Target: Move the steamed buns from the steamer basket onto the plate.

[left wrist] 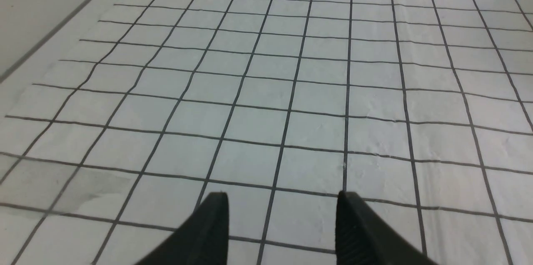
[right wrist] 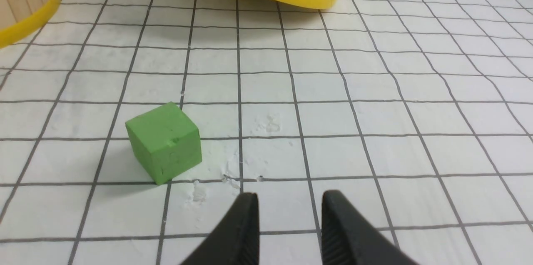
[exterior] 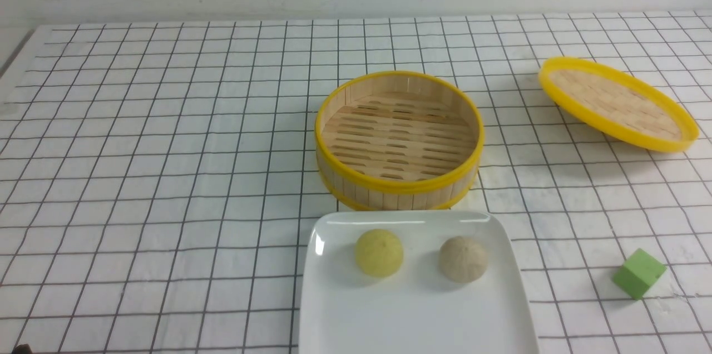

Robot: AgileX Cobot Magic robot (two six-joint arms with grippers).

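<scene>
- Both steamed buns sit on the plate [exterior: 417,309]: yellow bun [exterior: 379,252] left, beige bun [exterior: 463,258] right, apart.
- Steamer basket [exterior: 398,141], just beyond the plate, is empty, so the transfer looks complete; nothing calls for another pick.
- Left gripper [left wrist: 283,223] and right gripper [right wrist: 289,223] hang parted over bare cloth, holding nothing.
- Lid [exterior: 617,103] far right, green cube [exterior: 638,273] near right; neither obstructs.

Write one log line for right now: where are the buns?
yellow bun: on plate | beige bun: on plate | steamer basket: empty | left claw: open, empty | right claw: open, empty
</scene>
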